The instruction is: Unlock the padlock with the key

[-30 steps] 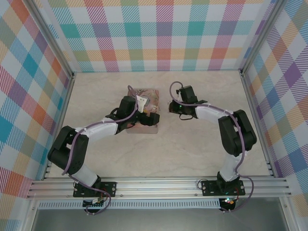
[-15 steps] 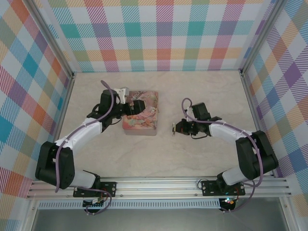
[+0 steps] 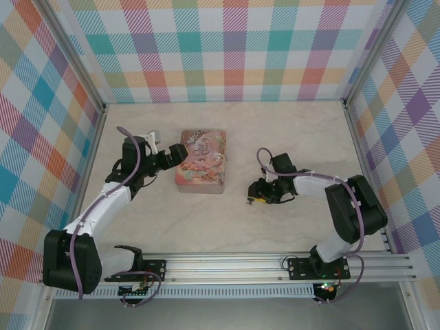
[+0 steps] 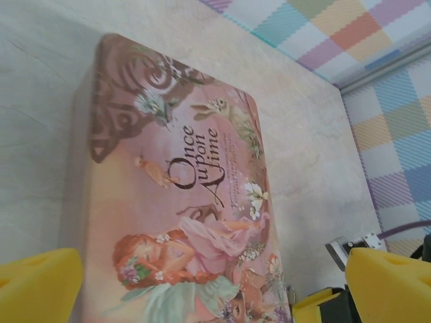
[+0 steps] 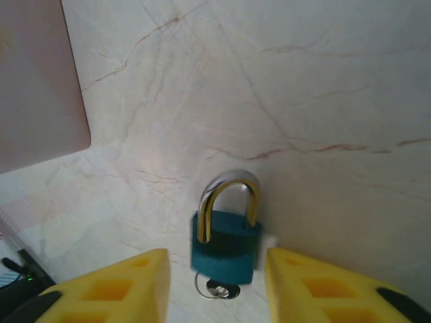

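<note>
The small blue padlock (image 5: 225, 245) lies on the marble table, its metal shackle pointing away from my right wrist camera. The dark key (image 5: 219, 289) sticks out of its bottom end on a thin ring. My right gripper (image 5: 215, 257) is open, with a yellow finger (image 5: 128, 286) on each side of the padlock and a gap to both. From above, the padlock (image 3: 250, 200) sits just left of that gripper (image 3: 257, 197). My left gripper (image 3: 173, 155) stands wide open at the left edge of the pink tin (image 3: 201, 161), holding nothing.
The pink pictured tin (image 4: 182, 168) lies flat at mid-table, left of the padlock; its corner (image 5: 37, 81) is seen in the right wrist view. Plaid walls enclose three sides, and an aluminium rail (image 3: 227, 265) runs along the near edge.
My right gripper has moved from beside the tin down toward the near side and opened, leaving the padlock with the key on the table. My left gripper has drawn back left off the tin.
</note>
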Controlling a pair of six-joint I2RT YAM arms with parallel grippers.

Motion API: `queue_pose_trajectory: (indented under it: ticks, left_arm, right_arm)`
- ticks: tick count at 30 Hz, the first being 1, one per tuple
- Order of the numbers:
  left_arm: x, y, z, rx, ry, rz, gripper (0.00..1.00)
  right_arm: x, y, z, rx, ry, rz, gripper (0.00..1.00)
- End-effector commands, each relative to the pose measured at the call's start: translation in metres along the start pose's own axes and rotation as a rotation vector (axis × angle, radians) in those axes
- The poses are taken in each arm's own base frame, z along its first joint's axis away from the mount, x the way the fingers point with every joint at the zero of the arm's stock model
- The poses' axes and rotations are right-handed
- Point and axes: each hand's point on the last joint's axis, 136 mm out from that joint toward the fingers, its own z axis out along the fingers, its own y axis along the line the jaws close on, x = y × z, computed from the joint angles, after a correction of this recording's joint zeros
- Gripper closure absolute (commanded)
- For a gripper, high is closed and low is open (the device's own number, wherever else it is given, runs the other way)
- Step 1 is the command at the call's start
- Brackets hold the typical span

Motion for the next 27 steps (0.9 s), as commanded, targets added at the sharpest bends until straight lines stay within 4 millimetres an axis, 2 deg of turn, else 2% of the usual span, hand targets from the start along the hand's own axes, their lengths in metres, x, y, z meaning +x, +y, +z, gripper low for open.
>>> queue_pose_trajectory:
  ticks: [1, 4, 8, 9, 11, 13, 16, 19, 21, 23, 27]
  left_arm:
    - [-0.014, 0.016, -0.017, -0.064, -0.056, -0.032, 0.00]
    - [-0.024, 0.044, -0.028, -0.178, -0.118, -0.049, 0.00]
    - [-0.025, 0.099, -0.048, -0.428, -0.243, -0.028, 0.00]
    - [-0.025, 0.110, -0.051, -0.472, -0.278, -0.013, 0.00]
    - [-0.023, 0.127, -0.058, -0.535, -0.350, 0.052, 0.00]
    - [-0.019, 0.144, -0.065, -0.607, -0.404, 0.106, 0.00]
    - [-0.008, 0.166, -0.068, -0.696, -0.428, 0.173, 0.00]
    - [0.003, 0.173, -0.056, -0.683, -0.369, 0.216, 0.00]
    - [0.007, 0.173, -0.048, -0.659, -0.348, 0.242, 0.00]
    - [0.006, 0.168, -0.042, -0.628, -0.337, 0.284, 0.00]
    - [0.000, 0.162, -0.033, -0.576, -0.360, 0.332, 0.00]
  right_arm:
    - [-0.026, 0.003, -0.029, 0.035, -0.134, -0.052, 0.54]
    - [-0.050, -0.003, -0.061, 0.107, -0.276, -0.103, 0.47]
    - [-0.084, -0.021, -0.115, 0.306, -0.514, -0.213, 0.35]
    - [-0.091, -0.026, -0.127, 0.356, -0.570, -0.238, 0.28]
    - [-0.105, -0.040, -0.154, 0.480, -0.699, -0.286, 0.00]
    - [-0.114, -0.050, -0.168, 0.546, -0.789, -0.365, 0.00]
    - [-0.124, -0.065, -0.172, 0.564, -0.915, -0.460, 0.00]
    - [-0.131, -0.081, -0.164, 0.480, -0.975, -0.433, 0.00]
    - [-0.135, -0.084, -0.161, 0.470, -1.006, -0.457, 0.00]
    - [-0.142, -0.069, -0.165, 0.440, -1.067, -0.563, 0.00]
    - [-0.144, -0.085, -0.149, 0.386, -1.088, -0.564, 0.00]
